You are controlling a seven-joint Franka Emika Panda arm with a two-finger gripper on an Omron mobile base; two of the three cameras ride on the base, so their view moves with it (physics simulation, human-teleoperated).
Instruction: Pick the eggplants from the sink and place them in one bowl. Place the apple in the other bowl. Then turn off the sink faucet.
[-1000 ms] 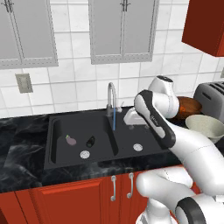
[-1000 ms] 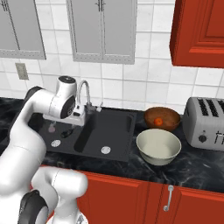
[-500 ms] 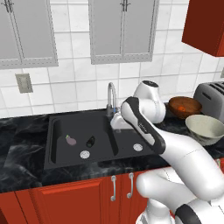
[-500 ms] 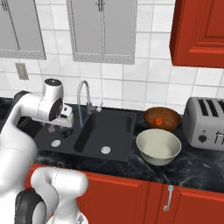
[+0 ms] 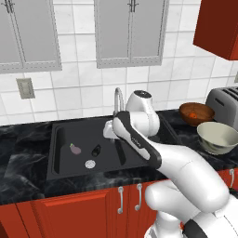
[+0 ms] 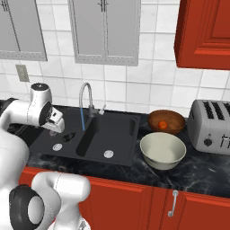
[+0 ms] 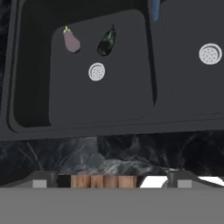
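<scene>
Just now the gripper (image 5: 108,131) hangs over the sink (image 5: 60,139), above the left basin near the divider, jaws spread wide and empty. Both eggplants lie on that basin's floor, beyond its drain (image 7: 96,71) in the hand view: the pale eggplant (image 7: 71,42) farther from the divider, the dark eggplant (image 7: 106,42) nearer it, its long axis slanting away from the fingers. I judge the dark one the closer target, calling for a reach forward and down.
</scene>
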